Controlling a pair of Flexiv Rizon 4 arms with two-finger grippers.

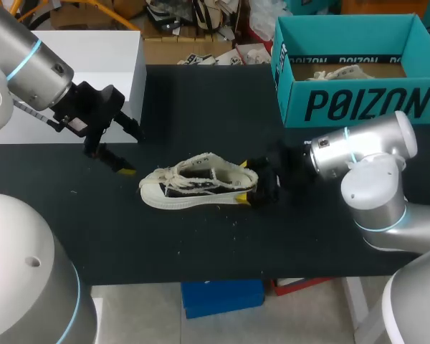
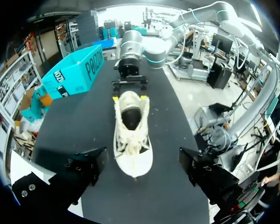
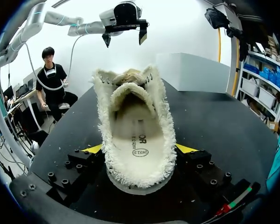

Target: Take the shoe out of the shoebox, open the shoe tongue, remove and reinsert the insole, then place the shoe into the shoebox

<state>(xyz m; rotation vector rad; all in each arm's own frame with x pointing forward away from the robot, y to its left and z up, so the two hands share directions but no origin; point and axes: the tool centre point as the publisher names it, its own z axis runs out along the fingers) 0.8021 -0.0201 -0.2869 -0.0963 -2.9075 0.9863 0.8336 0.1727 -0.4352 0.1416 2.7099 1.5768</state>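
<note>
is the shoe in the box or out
Out: the shoe stands on its sole on the table, apart from the teal shoebox, heel gripped by the right pincer.

Head view: the shoe [image 1: 193, 188] shows its heel between the right jaws, clamped on it. The shoebox [image 1: 358, 100] runs off the view's right edge, and there's a pale thing [image 1: 337, 72] inside, can't tell what. Left wrist view: the left jaws, spread wide, have their yellow tips cut off; only black fingers [image 2: 86, 165] show.
</note>
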